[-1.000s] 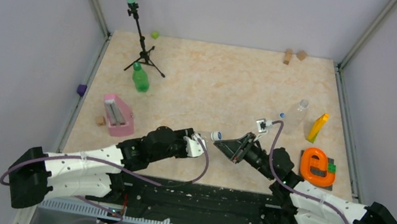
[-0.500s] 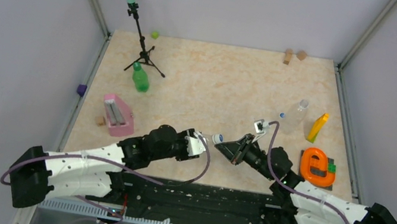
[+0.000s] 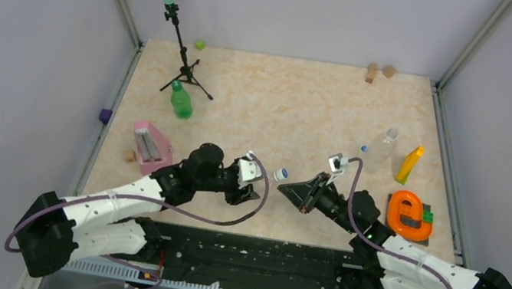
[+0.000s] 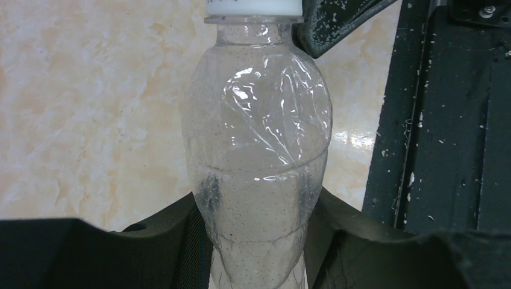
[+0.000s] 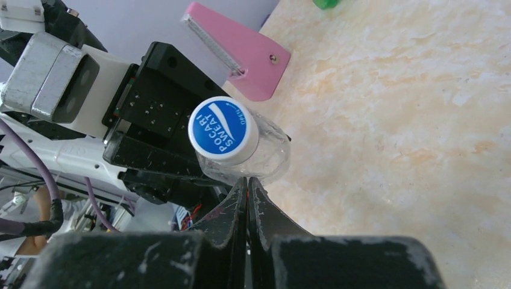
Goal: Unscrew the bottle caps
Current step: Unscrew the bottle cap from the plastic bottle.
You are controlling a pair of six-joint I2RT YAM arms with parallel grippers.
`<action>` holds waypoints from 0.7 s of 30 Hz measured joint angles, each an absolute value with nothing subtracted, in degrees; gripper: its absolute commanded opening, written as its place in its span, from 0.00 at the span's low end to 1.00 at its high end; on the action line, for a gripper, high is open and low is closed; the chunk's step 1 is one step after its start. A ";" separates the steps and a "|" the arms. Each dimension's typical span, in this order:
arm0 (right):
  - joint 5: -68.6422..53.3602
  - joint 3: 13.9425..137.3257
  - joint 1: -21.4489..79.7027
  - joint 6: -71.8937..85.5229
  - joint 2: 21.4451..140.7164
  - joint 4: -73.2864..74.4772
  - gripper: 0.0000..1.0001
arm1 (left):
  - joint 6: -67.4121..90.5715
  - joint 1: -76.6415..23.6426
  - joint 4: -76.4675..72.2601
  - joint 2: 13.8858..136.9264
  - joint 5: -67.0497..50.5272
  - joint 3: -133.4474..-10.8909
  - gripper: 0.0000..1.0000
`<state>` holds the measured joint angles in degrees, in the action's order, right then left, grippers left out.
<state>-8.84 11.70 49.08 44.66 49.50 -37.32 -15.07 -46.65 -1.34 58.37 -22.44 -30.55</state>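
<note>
Sitting on the neck of a clear bottle [image 4: 259,168], the blue Pocari Sweat cap [image 5: 222,129] is on and faces the right arm. That bottle hangs roughly level above the near middle of the desk [image 3: 283,102], its lower body clamped between the fingers of the left pincer [image 3: 255,178]. The right pincer [image 5: 247,183] has its fingers pressed together on nothing, their tips right under the cap at the bottle's shoulder; whether they touch it I cannot tell. Further out, a green bottle [image 3: 181,101] stands at the left rear by the tripod [image 3: 185,63], with its dark green cap [image 3: 176,84] on. A second clear bottle [image 3: 383,147] sits on the right, a small blue cap [image 3: 364,148] on the desk just beside it, near a yellow block [image 3: 410,163].
</note>
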 measured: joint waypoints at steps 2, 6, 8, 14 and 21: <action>-8.51 11.68 49.08 44.53 48.93 -37.34 0.00 | -14.72 -46.06 -0.91 57.39 -24.14 -30.55 0.00; -8.40 11.68 49.08 44.21 48.71 -37.15 0.17 | -14.44 -45.21 -0.82 55.22 -26.22 -30.50 0.00; -8.38 11.68 49.08 44.12 48.31 -36.77 0.44 | -14.41 -45.01 -0.82 55.00 -25.91 -30.50 0.00; -7.38 11.35 49.06 45.19 42.96 -37.08 0.61 | -16.29 -45.15 0.01 55.92 -21.19 -30.48 0.00; -4.23 9.74 49.06 47.24 39.97 -37.85 0.63 | -21.04 -50.78 1.08 56.69 -12.19 -29.76 0.00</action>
<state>-4.23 9.74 49.06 47.24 39.97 -37.85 -21.04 -50.78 1.08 56.69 -12.19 -29.76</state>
